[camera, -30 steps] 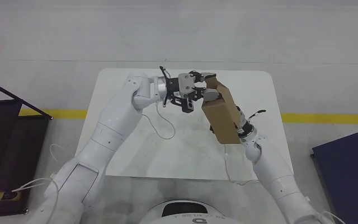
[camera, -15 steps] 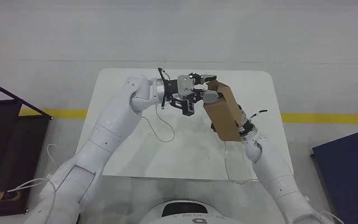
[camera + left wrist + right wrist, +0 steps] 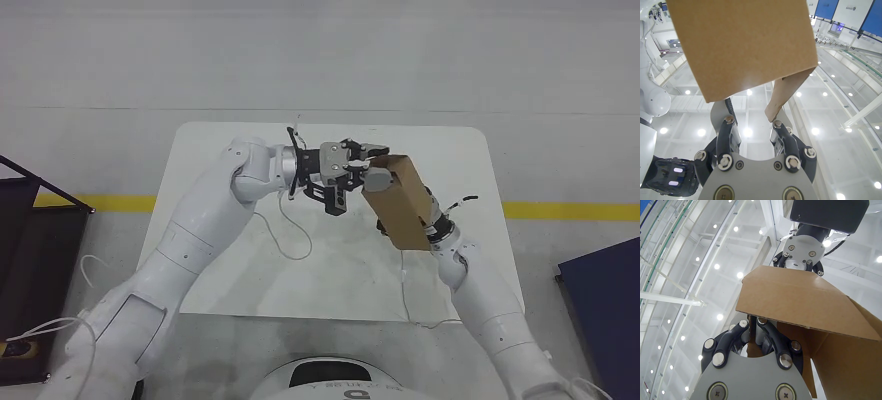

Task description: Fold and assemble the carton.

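Note:
A brown carton is held above the white table, tilted, its open end facing my left gripper. In the left wrist view the carton hangs over my left gripper, which is open. A loose flap rests against one of the left gripper's fingers. My right gripper is shut on a lower edge of the carton. Past the carton's far edge the left gripper shows from behind.
Thin white cables lie on the table under the left arm and near the right forearm. Dark blue panels stand on the floor at the far left and far right.
The carton has stayed about where it was. My left gripper has turned at the wrist and stayed at the carton's open end.

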